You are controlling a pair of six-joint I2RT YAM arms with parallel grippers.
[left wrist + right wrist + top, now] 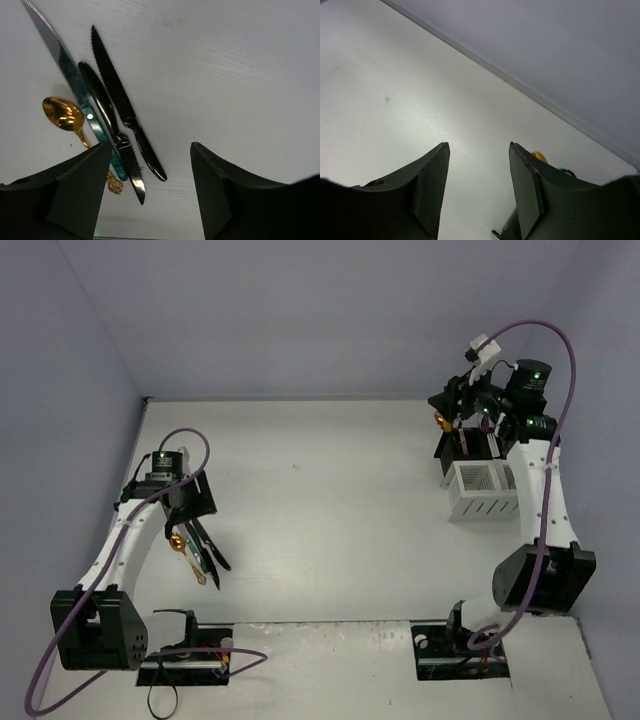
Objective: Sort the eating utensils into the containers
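Wide view first: the white desk (330, 500) has just two spots of interest. Over by the right edge, toward the far right corner, sit the joined containers, the white slotted bin (483, 490) in front and the black bin (468, 448) behind it. There's what looks like a pinkish handle poking out of the black one, though the contents are too small to count. The right hand (478, 146) hangs above those bins with its fingers spread and nothing between them. A gold glint shows just past one finger, and I can't tell what it is. Now the near left corner, where the unsorted cutlery lies in a tight cluster: a teal-handled knife (75, 80), two black knives (117, 100) touching alongside it, and a small gold spoon (62, 114) tucked against the teal handle. The left hand (151, 145) hovers right over them, fingers wide apart, holding nothing. The overhead view shows no other loose pieces, so this looks like the closing stretch, with four utensils to carry across.
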